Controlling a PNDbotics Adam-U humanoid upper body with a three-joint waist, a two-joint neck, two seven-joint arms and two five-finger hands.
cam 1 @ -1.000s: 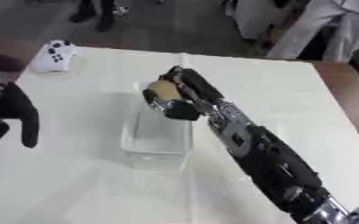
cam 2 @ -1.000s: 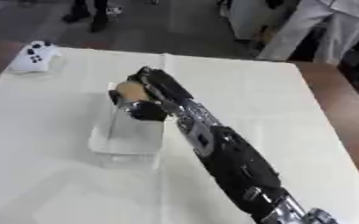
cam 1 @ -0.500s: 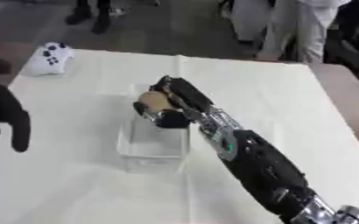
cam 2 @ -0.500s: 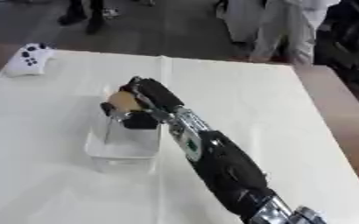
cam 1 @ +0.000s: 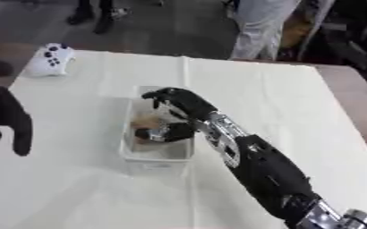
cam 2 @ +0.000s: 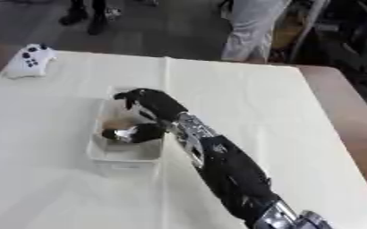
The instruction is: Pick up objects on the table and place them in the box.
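Over the clear box [cam 1: 157, 154], the robot's right hand [cam 1: 175, 117] reaches down from the right arm, which runs in from the lower right corner across the white table [cam 1: 296, 103]. Its fingers [cam 1: 157, 95] arch over the far end of the box while the thumb [cam 1: 157, 133] curls in below, toward the near end. Between them sits a small tan object [cam 1: 147, 121], low inside the box and apparently resting on or just above its floor. The fingers and thumb curve around that object from either side, but they have already spread off it.

The relation that matters is that the tan object lies by the thumb's tip, inside the box walls, toward the hand's left side. The box's long axis runs away from the robot, roughly in line with the span from thumb to fingers. With the release already made, the hand would likely need only a lift straight up, clear of the rim.

At the left edge of the left eye view, the left hand [cam 1: 10, 118] hangs idle with relaxed, bent fingers, well apart from the box. A white game controller [cam 1: 49, 58] lies at the table's far left corner, nearer that left hand than the right.
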